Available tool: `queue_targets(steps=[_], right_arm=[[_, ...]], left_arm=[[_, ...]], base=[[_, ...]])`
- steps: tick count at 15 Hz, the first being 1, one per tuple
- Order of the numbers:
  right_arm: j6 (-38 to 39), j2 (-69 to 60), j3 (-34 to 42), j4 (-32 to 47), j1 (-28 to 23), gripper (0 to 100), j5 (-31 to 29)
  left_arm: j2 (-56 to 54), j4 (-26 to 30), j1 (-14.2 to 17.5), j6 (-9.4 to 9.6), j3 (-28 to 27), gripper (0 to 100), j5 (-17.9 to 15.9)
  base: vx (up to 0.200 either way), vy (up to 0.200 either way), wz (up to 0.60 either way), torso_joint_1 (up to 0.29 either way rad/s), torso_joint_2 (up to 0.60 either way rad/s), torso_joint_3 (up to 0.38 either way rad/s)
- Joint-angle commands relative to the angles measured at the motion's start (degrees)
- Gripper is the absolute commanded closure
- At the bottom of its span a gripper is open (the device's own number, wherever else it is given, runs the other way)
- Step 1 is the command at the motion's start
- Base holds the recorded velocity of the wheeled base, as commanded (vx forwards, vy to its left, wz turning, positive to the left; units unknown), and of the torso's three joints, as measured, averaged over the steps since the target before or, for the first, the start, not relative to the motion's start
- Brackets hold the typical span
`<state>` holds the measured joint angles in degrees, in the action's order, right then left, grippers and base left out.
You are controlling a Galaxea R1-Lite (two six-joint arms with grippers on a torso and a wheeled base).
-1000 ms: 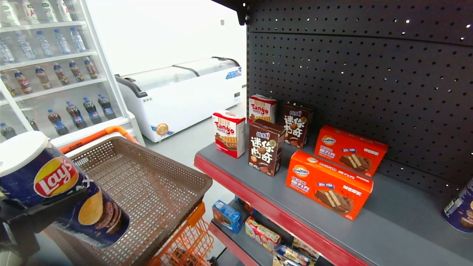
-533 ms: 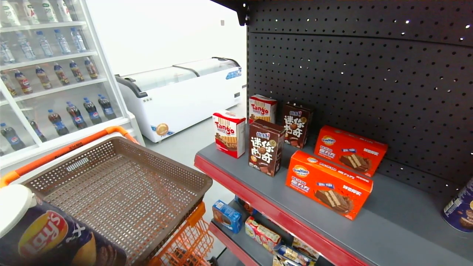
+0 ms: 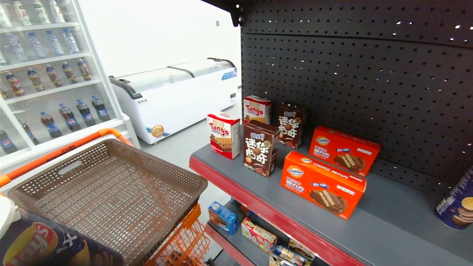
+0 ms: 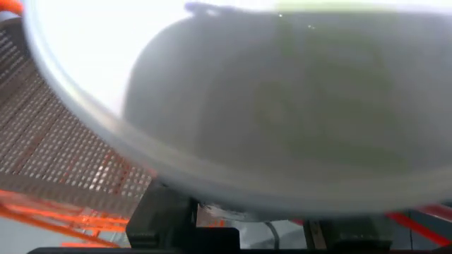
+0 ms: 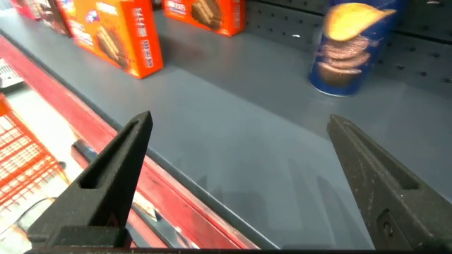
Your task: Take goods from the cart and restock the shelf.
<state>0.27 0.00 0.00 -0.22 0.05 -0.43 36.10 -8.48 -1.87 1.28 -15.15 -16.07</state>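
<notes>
Near chips can (image 3: 40, 244): the head view's bottom-left corner is cutting most of it off.
Its lid (image 4: 233, 85): it is blurring right against the left wrist camera.
Far chips can (image 3: 456, 205): the head view's right edge is cutting it; it is looking blurred in the right wrist view.
Lower shelf goods (image 3: 258, 236): the red shelf edge (image 3: 258, 207) is hiding part of them.
Cooler bottles (image 3: 70, 118): they are showing too small to tell the labels.

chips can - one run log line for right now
chips can: held up at left, by cart basket | right end effector: open, above shelf | second can: standing on shelf, far right
</notes>
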Motion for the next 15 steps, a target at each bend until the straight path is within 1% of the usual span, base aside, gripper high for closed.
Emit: queue_targets(steps=[1, 3, 4, 5, 6, 7, 9, 10, 11, 12, 14, 15], right_arm=[[0.0, 0.0, 0.0, -0.04, 0.04, 0, -0.01], [0.0, 0.0, 0.0, -0.04, 0.04, 0, -0.01], [0.0, 0.0, 0.0, -0.04, 0.04, 0, -0.01], [0.0, 0.0, 0.0, -0.04, 0.04, 0, -0.01], [0.0, 0.0, 0.0, -0.04, 0.04, 0, -0.01], [0.0, 0.0, 0.0, -0.04, 0.04, 0, -0.01], [0.0, 0.0, 0.0, -0.04, 0.04, 0, -0.01], [0.0, 0.0, 0.0, -0.04, 0.04, 0, -0.01], [0.0, 0.0, 0.0, -0.04, 0.04, 0, -0.01], [0.0, 0.0, 0.0, -0.04, 0.04, 0, -0.01], [0.0, 0.0, 0.0, -0.04, 0.04, 0, -0.01], [0.0, 0.0, 0.0, -0.04, 0.04, 0, -0.01]], left_arm=[[0.11, -0.04, -0.68, 0.04, 0.04, 100, -0.28], [0.03, 0.05, -3.58, -0.05, -0.05, 100, -2.21], [0.03, 0.22, -8.33, -0.49, -0.84, 100, -8.54], [0.03, 0.49, -10.35, -0.75, -1.11, 100, -11.53], [0.55, 1.98, -14.22, -2.16, -2.51, 100, -16.1], [2.22, 2.42, -16.06, -3.57, -3.22, 100, -17.42], [6.53, 1.8, -18.44, -4.53, -4.53, 100, -17.68], [7.23, 1.8, -18.96, -4.53, -4.8, 100, -17.59], [7.94, 1.8, -20.46, -4.62, -5.06, 100, -17.42], [8.02, 1.98, -21.16, -4.62, -5.06, 100, -17.33], [7.85, 2.16, -21.25, -4.62, -4.45, 100, -17.33], [7.76, 2.24, -21.16, -4.62, -4.27, 100, -17.16]], base=[[0.0, 0.0, -0.6, -0.002, 0.0, 0.007], [0.0, 0.0, -0.6, 0.012, 0.0, 0.005], [0.0, 0.0, -0.6, 0.002, -0.01, 0.002], [0.0, 0.0, -0.6, -0.002, 0.0, -0.002], [0.0, 0.0, -0.6, 0.002, 0.0, 0.002], [0.0, 0.0, -0.6, 0.002, 0.0, 0.002], [0.0, 0.0, -0.6, 0.0, 0.0, -0.002], [0.0, 0.0, -0.6, 0.002, 0.0, 0.017], [0.0, 0.0, -0.6, 0.012, 0.0, 0.002], [0.0, 0.0, -0.6, 0.007, 0.0, 0.002], [0.0, 0.0, -0.6, 0.002, 0.0, 0.002], [0.0, 0.0, 0.0, 0.0, 0.0, 0.0]])
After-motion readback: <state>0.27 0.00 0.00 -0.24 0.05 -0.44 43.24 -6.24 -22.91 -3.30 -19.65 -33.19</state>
